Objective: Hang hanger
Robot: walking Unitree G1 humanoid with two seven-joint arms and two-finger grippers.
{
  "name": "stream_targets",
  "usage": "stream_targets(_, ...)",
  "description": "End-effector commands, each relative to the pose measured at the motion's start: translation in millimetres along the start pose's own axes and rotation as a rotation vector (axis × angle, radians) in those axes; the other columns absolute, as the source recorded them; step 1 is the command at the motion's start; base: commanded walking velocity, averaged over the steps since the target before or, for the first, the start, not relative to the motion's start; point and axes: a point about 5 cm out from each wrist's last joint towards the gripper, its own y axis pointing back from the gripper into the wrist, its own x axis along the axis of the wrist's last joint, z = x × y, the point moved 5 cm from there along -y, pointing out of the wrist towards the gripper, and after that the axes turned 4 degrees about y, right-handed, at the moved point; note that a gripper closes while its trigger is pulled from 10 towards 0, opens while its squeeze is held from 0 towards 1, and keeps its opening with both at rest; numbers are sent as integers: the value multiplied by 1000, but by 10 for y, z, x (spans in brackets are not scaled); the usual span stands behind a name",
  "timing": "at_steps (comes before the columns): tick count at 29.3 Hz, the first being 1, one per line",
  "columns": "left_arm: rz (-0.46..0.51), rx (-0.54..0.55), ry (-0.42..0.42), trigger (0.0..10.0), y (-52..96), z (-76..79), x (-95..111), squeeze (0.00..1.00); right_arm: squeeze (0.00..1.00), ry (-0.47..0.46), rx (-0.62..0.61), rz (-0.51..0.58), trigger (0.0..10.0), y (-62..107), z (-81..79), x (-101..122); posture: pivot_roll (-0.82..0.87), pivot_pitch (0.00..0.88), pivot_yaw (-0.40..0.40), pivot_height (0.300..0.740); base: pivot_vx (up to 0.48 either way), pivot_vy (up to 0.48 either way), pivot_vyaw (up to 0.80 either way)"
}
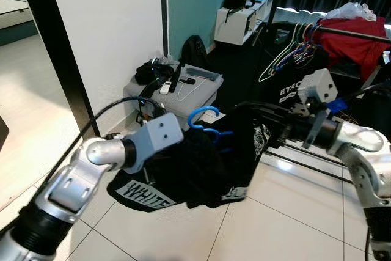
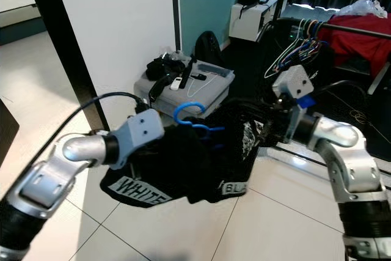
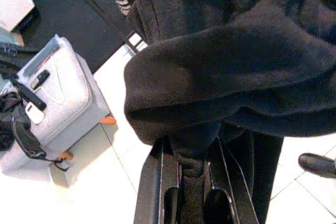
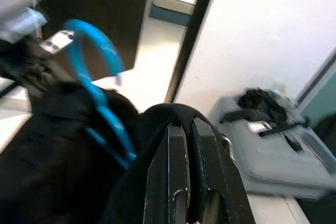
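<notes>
Both the left gripper (image 3: 191,203) and the right gripper (image 4: 189,182) pinch the black shirt (image 1: 195,169) carrying a blue hanger (image 1: 204,120).

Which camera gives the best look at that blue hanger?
The right eye view: the blue hanger shows its hook sharp above the black shirt. The left eye view matches. The right wrist view blurs it; the left wrist view has cloth.

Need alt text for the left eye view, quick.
Both grippers hold a black shirt on a blue hanger above a white tiled floor. Behind are a grey suitcase and a clothes rail with hangers and a red garment.
</notes>
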Motion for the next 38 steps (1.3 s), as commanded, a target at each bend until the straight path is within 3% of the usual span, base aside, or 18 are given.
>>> stream_targets(1, 14, 23, -8, 10000, -31, -48, 71, 0, 0, 19, 54, 29, 0, -82, -115, 91, 2, 25, -33, 740, 0, 0, 0)
stream_targets(5, 13, 86, 19, 10000, -65, -150, 69, 0, 0, 15, 105, 53, 0, -169, -258, 133, 1, 21, -33, 740, 0, 0, 0)
stream_targets(9, -13, 205, 46, 10000, -19, -402, -4, 0, 0, 10, 153, 48, 0, -200, -383, 112, -4, 19, -35, 740, 0, 0, 0)
stream_targets(12, -21, 240, 51, 10000, 24, -491, -30, 0, 0, 8, 164, 31, 0, -193, -416, 72, -5, 18, -37, 740, 0, 0, 0)
stream_targets(14, -30, 327, 80, 10000, 146, -695, -84, 0, 0, 14, 161, -26, 0, -158, -436, -48, -7, 18, -39, 740, 0, 0, 0)
stream_targets(18, -33, 357, 89, 10000, 190, -760, -103, 0, 0, 15, 155, -44, 0, -145, -431, -83, -7, 18, -39, 740, 0, 0, 0)
stream_targets(19, -25, 395, 116, 10000, 242, -835, -121, 0, 0, 7, 147, -65, 6980, -135, -434, -127, -9, 18, -40, 740, 0, 0, 0)
stream_targets(20, -25, 395, 116, 10000, 242, -835, -121, 0, 0, 7, 147, -65, 6980, -135, -434, -127, -9, 18, -40, 740, 0, 0, 0)
stream_targets(21, -6, 424, 146, 10000, 274, -882, -122, 0, 0, -25, 129, -81, 10000, -130, -427, -173, -8, 19, -42, 740, 0, 0, 0)
stream_targets(22, -6, 424, 146, 10000, 274, -882, -122, 0, 0, -25, 129, -81, 10000, -130, -427, -173, -8, 19, -42, 740, 0, 0, 0)
stream_targets(23, 40, 441, 201, 10000, 275, -894, -95, 0, 945, -46, 115, -100, 10000, -130, -430, -232, -8, 21, -41, 740, 0, 0, 0)
stream_targets(24, 97, 447, 261, 10000, 251, -873, -57, 0, 1000, -64, 116, -116, 10000, -126, -464, -291, -9, 22, -41, 740, 0, 0, 0)
stream_targets(26, 193, 442, 365, 10000, 195, -811, 12, 0, 1000, -77, 111, -137, 10000, -125, -503, -366, -8, 26, -43, 740, 0, 0, 0)
stream_targets(27, 193, 442, 365, 10000, 195, -811, 12, 0, 1000, -77, 111, -137, 10000, -125, -503, -366, -8, 26, -43, 740, 0, 0, 0)
stream_targets(30, 295, 430, 477, 10000, 145, -747, 76, 0, 1000, -82, 121, -149, 10000, -99, -556, -415, -10, 32, -44, 740, 0, 0, 0)
stream_targets(38, 363, 454, 568, 10000, 125, -732, 13, 0, 1000, -131, 8, -171, 10000, 20, -411, -552, -13, 38, -40, 740, 0, 0, 0)
